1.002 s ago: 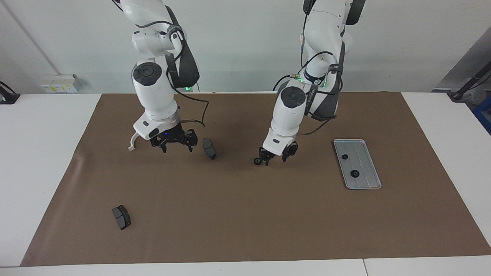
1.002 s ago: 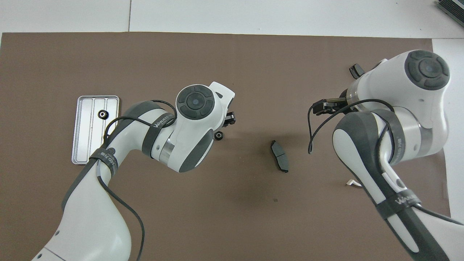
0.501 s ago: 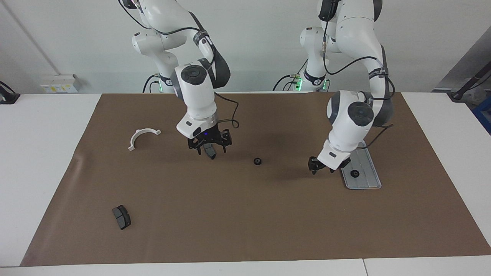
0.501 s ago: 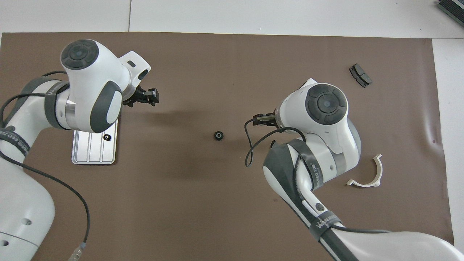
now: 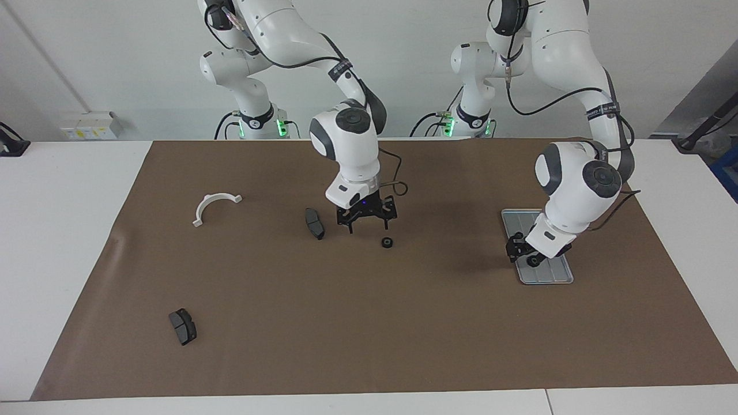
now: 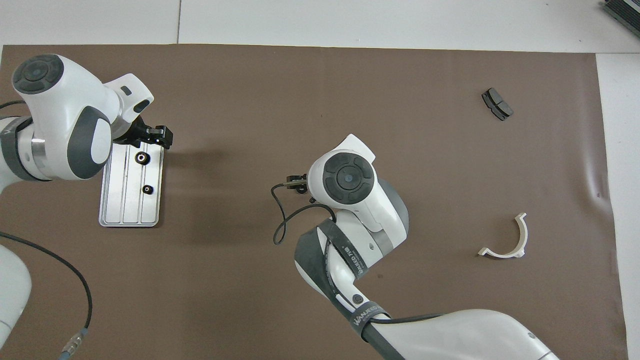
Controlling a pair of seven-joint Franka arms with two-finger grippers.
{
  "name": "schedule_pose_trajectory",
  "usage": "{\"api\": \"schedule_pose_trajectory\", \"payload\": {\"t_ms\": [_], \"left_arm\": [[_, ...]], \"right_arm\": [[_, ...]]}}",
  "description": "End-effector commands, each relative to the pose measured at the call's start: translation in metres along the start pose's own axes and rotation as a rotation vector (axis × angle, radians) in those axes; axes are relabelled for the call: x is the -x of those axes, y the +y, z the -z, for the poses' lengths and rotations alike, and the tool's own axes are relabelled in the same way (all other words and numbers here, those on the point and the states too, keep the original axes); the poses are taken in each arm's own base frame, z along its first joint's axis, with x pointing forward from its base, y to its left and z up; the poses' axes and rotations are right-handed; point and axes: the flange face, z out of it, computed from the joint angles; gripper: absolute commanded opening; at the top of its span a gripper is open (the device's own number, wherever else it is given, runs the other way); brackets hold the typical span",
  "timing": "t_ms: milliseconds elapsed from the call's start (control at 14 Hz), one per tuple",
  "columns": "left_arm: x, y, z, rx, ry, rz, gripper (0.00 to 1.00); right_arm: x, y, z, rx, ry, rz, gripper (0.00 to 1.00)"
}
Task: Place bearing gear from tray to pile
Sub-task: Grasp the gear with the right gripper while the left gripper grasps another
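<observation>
Both arms have shifted toward the left arm's end of the surface since the earlier frames: the left gripper [image 5: 526, 252] has travelled from the middle of the mat to the tray [image 5: 562, 275], and the right gripper [image 5: 367, 217] has come off the white bracket's area to the middle.

Left gripper — its jaws hang over the tray's farther end, close above it. The jaws stand well open, and nothing is seen gripped between them. In the overhead view the left gripper [image 6: 152, 135] sits at the tray's [image 6: 111, 215] farther rim, with two small black gears lying in the tray: the larger gear [image 6: 142, 158] just by the jaws, the smaller gear [image 6: 147, 189] nearer the robots.

Right gripper — its jaws stand wide open and empty, over the mat near the middle, just above and beside the lone black gear [image 5: 387, 242] that forms the pile so far. That gear rests flat on the mat, well apart from the tray; the right arm hides it in the overhead view.

Outward from there: a dark grey pad [image 5: 314, 223] lies just beside the right gripper toward the right arm's end. A white half-ring bracket [image 5: 214, 206] lies farther toward that end. A second dark grey pad [image 5: 182, 326] lies well apart, farthest from the robots. All rest on the brown mat [image 5: 369, 334].
</observation>
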Motion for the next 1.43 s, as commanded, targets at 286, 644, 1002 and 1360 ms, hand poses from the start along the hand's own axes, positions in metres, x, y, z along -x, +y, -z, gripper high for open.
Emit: {"api": "schedule_pose_trajectory", "payload": {"t_ms": [286,644,1002,1360], "left_arm": [[0.018,-0.043,-0.01,-0.001,0.049,0.055,0.69],[0.02,-0.051,-0.017,-0.003,0.075,0.081,0.67],[0.017,-0.053,-0.023,-0.003,0.103,0.132,0.63],[0.019,-0.052,-0.036,-0.004,0.125,0.132,0.6]], "right_arm": [[0.003,-0.025,-0.046,0.024,0.053,0.068,1.0],[0.014,-0.031,-0.059,0.041,0.037,0.085,0.88],[0.018,-0.031,-0.063,0.045,0.031,0.085,0.64],[0.017,-0.033,-0.061,0.046,0.032,0.065,0.0]]}}
